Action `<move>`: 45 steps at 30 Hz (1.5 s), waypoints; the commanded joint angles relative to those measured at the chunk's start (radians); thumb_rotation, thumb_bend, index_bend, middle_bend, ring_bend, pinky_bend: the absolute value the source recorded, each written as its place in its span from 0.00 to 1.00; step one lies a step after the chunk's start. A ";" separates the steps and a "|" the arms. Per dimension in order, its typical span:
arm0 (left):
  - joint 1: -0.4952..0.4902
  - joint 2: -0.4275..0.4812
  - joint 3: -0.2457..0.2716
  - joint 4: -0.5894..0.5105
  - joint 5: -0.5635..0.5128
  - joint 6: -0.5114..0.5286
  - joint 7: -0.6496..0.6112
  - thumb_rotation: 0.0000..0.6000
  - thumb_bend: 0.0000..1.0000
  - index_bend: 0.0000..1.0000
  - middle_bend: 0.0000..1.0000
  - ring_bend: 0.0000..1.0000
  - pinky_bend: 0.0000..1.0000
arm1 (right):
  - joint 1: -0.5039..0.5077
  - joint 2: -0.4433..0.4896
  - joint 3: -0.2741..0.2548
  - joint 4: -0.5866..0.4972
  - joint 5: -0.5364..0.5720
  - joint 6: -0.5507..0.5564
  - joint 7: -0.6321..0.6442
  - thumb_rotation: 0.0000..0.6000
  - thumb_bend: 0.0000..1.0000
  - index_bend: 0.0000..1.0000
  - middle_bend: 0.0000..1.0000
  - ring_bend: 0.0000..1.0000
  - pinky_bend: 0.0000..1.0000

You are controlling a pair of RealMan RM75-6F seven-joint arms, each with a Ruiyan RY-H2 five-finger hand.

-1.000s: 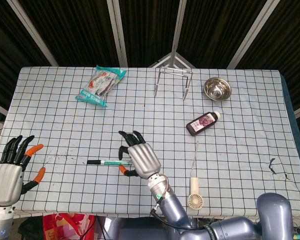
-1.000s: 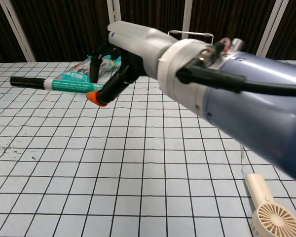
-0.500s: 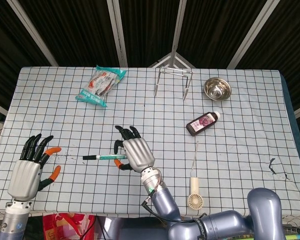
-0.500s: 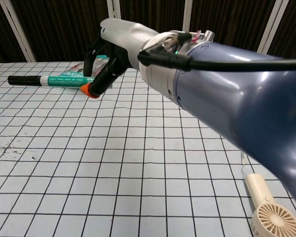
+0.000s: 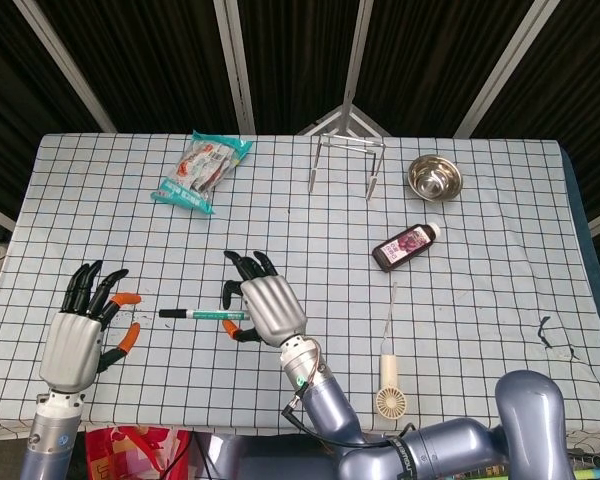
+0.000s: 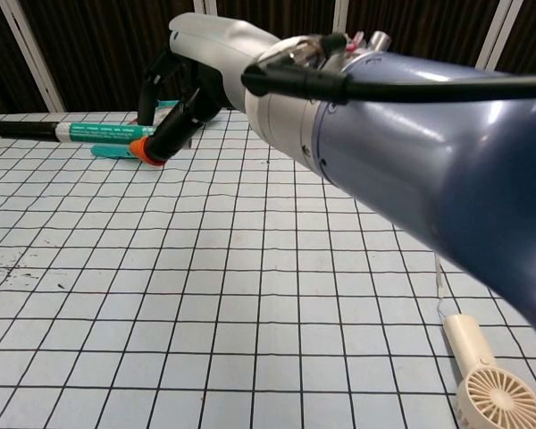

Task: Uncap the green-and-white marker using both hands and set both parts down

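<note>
Marker (image 5: pixel 202 314) lying left-right, lower left of centre in head view, pinched at its green end by right hand (image 5: pixel 263 309). Black cap (image 5: pixel 170 313) pointing at left hand (image 5: pixel 77 335), hovering near with fingers spread, holding nothing.

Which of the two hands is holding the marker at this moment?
The right hand grips the green-and-white marker, black cap pointing toward the left hand, which holds nothing, its fingers spread beside the cap end.
</note>
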 commanded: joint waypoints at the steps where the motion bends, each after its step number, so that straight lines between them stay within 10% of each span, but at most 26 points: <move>1: -0.011 -0.022 -0.004 0.018 -0.002 -0.005 0.004 1.00 0.44 0.42 0.18 0.00 0.00 | 0.002 0.002 -0.004 -0.002 0.003 0.004 0.006 1.00 0.44 0.73 0.09 0.14 0.04; 45: -0.108 -0.193 -0.007 0.125 0.037 -0.003 0.009 1.00 0.46 0.54 0.29 0.00 0.00 | -0.003 0.060 -0.052 -0.031 -0.003 0.028 0.095 1.00 0.44 0.74 0.09 0.14 0.04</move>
